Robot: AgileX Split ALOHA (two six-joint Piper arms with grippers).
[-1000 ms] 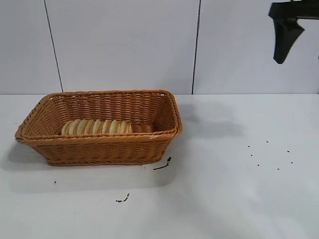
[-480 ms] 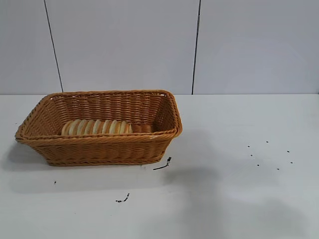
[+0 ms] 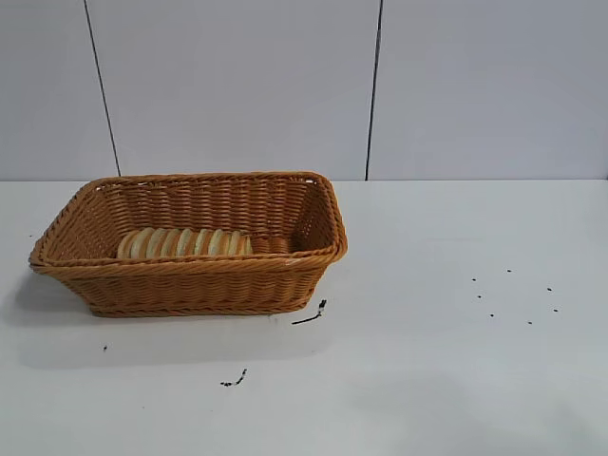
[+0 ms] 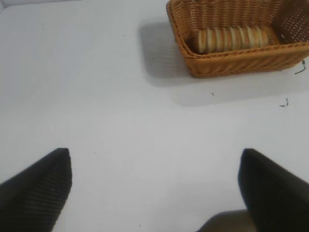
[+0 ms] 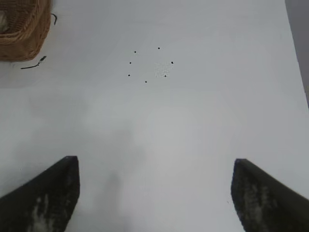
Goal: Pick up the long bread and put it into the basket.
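Note:
The long bread, tan-yellow with brown crosswise stripes, lies inside the orange-brown wicker basket at the table's left, along its front wall. It also shows in the left wrist view, in the basket. My left gripper is open and empty, high over bare table, well away from the basket. My right gripper is open and empty over bare table, with the basket's corner far off. Neither gripper shows in the exterior view.
Small black scraps lie on the white table: one by the basket's front right corner, one nearer the front. A ring of small black dots marks the table's right side. A panelled wall stands behind.
One second ago the right gripper hung at the exterior view's top right corner; it has since gone out of that view. The bread and basket have not moved.

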